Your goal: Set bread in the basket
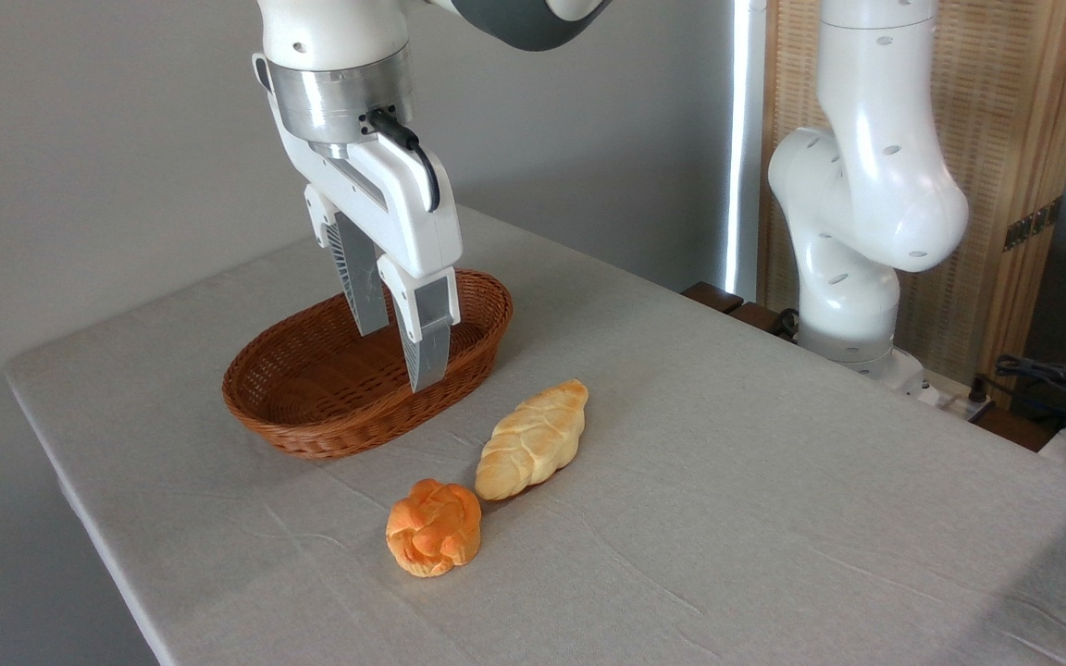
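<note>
The bread [433, 526] is sitting on the counter [774, 518] in front of the basket [311, 421], touching a pale braided loaf [533, 439]. The gripper [401, 351] is hanging empty over the basket, fingers apart. Judging by this, the reach is pending: next it needs to travel forward and descend over the bread.

light: soft daylight is coming from a bright strip [742, 139] behind
shadows: faint ones are lying under things
focus: everything is looking sharp
</note>
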Motion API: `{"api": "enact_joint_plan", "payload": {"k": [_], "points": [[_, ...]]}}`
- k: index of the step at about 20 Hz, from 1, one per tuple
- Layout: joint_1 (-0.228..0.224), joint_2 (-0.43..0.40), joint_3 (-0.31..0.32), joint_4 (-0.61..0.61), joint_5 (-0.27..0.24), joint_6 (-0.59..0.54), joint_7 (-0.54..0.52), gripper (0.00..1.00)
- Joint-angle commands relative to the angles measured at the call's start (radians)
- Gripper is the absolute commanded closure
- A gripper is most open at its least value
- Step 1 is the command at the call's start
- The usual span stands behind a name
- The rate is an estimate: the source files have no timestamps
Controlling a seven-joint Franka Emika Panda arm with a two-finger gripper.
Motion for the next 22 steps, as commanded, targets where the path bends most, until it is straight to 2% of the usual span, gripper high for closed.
{"api": "enact_joint_plan", "payload": {"k": [1,16,18,22], "points": [[-0.006,0.0,0.002,0.009,-0.003,-0.006,0.001,0.0],[-0.02,0.003,-0.011,-0.016,0.002,-0.013,0.004,0.0],[-0.02,0.0,-0.009,-0.048,0.008,0.016,0.004,0.0],[-0.018,-0.043,-0.009,-0.198,0.056,0.183,0.003,0.0]]}}
